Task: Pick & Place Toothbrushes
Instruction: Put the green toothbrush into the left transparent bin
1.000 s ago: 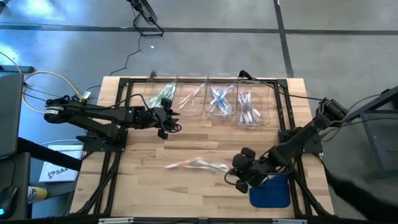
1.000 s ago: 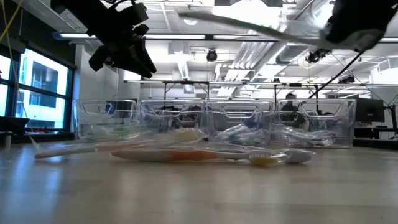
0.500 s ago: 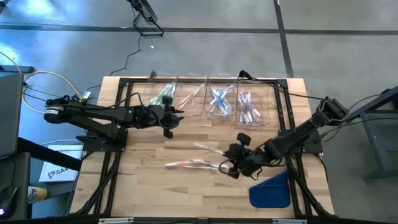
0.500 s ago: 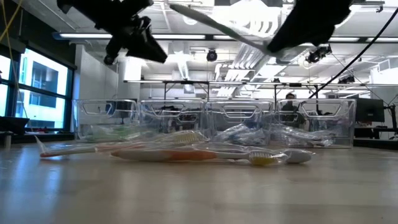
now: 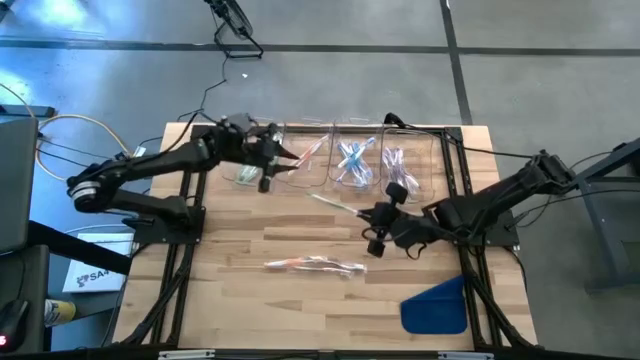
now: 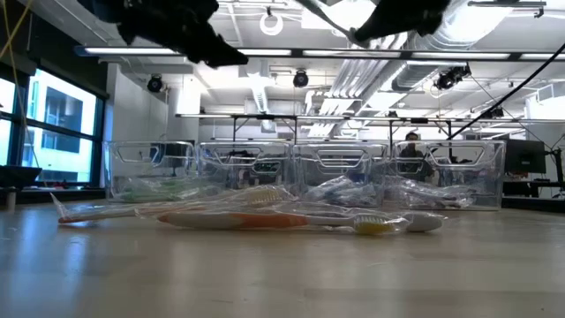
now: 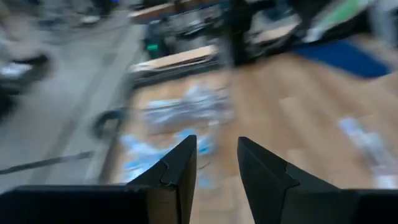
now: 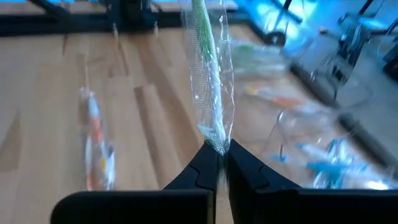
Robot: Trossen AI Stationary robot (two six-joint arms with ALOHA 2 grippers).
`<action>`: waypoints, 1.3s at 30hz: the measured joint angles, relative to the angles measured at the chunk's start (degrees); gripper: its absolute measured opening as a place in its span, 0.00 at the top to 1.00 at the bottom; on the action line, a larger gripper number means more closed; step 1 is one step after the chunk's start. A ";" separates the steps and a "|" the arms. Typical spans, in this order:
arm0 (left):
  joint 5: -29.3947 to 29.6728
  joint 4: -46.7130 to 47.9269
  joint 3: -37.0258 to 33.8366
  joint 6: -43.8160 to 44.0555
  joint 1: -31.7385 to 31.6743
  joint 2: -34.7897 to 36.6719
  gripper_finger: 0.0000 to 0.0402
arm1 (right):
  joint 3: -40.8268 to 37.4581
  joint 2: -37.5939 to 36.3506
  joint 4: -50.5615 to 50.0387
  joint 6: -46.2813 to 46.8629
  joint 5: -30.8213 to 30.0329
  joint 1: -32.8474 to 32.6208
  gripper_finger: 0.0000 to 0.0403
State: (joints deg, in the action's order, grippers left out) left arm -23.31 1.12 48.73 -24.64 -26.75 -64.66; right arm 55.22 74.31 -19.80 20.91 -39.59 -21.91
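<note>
— Toothbrushes, mostly sorted: a row of four clear bins (image 5: pixel 340 160) along the counter's (image 5: pixel 250 300) far edge, with green ones in the leftmost, pink-orange next, blue after that, whitish in the rightmost. A few loose toothbrushes (image 5: pixel 315 266) lying on the bare wood at the counter's middle, near the front edge; in the low view (image 6: pixel 265 216), an orange-handled one and a clear wrapped one side by side, touching.

— And the arms?

— Right gripper (image 5: pixel 374 222) raised above the counter, just in front of the blue bin, jaws pinched tight on a wrapped toothbrush (image 8: pixel 208 74) with green colouring; held by one end, sticking out past the fingertips, shown in the high view (image 5: pixel 333 204) slanting toward the bins. Left gripper (image 5: pixel 268 160) over the gap between the green and pink-orange bins, jaws parted by a narrow gap (image 7: pixel 216 165), nothing between them.

— Anything else?

— Blue flat piece (image 5: pixel 436 305) at the near right corner of the counter, well apart from the loose pile.
</note>
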 joint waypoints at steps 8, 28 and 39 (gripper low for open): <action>-15.62 -17.93 -0.02 5.53 1.91 -9.17 0.72 | 0.00 0.56 5.94 -9.16 -0.59 4.81 0.99; -19.24 -38.87 -0.04 14.31 4.17 -11.66 0.72 | 0.00 0.56 20.09 -22.74 -5.23 9.81 0.99; -15.14 -39.32 -0.04 3.01 4.74 -11.64 0.72 | 0.00 0.56 17.04 -22.30 -5.03 10.08 0.99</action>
State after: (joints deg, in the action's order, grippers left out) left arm -38.45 -38.20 48.69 -21.63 -22.00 -76.29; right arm 55.22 74.87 -2.75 -1.38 -44.62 -11.84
